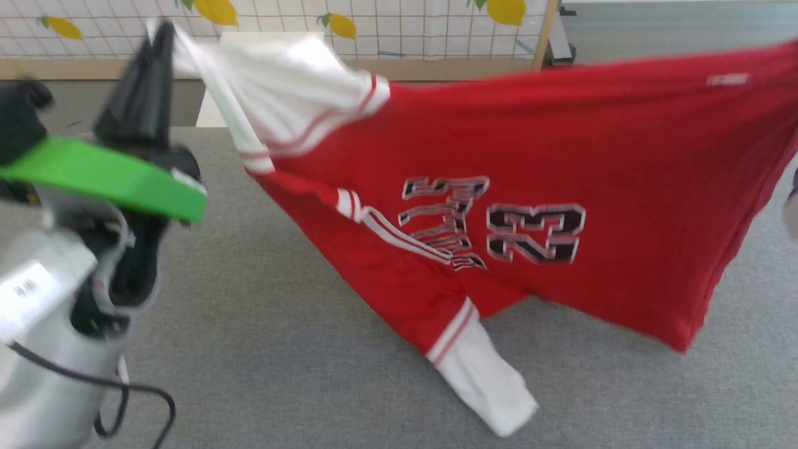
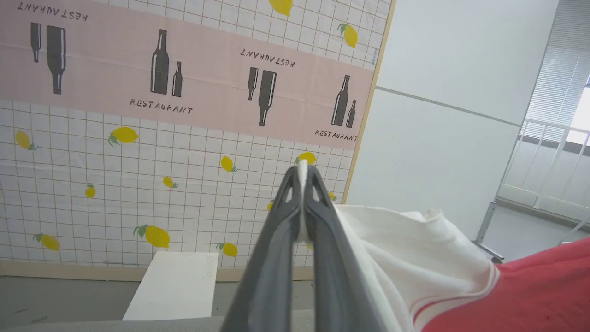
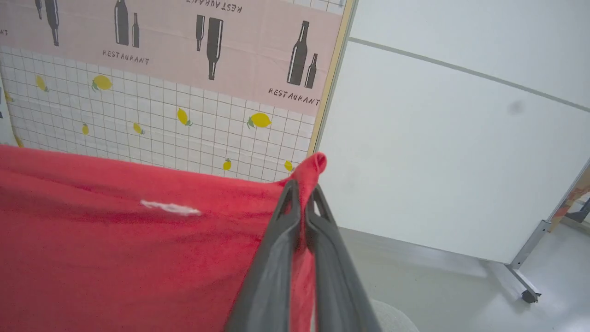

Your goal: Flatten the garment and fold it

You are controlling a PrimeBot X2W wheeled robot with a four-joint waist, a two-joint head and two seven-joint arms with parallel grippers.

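The garment (image 1: 536, 187), a red jersey with white sleeves, striped trim and black-white lettering "23", hangs stretched in the air above the grey table (image 1: 280, 349). My left gripper (image 1: 163, 37) is shut on its white sleeve edge at the upper left; in the left wrist view white cloth (image 2: 415, 249) is pinched between the fingers of the left gripper (image 2: 302, 173). My right gripper (image 3: 302, 186) is shut on a red corner of the garment (image 3: 115, 240). The lower white sleeve (image 1: 486, 380) trails down onto the table.
A white block (image 2: 175, 286) stands beyond the table's far edge. Behind it is a lemon-patterned screen (image 2: 184, 175) with a wooden frame. A wheeled panel stand (image 3: 525, 276) is on the floor to the right.
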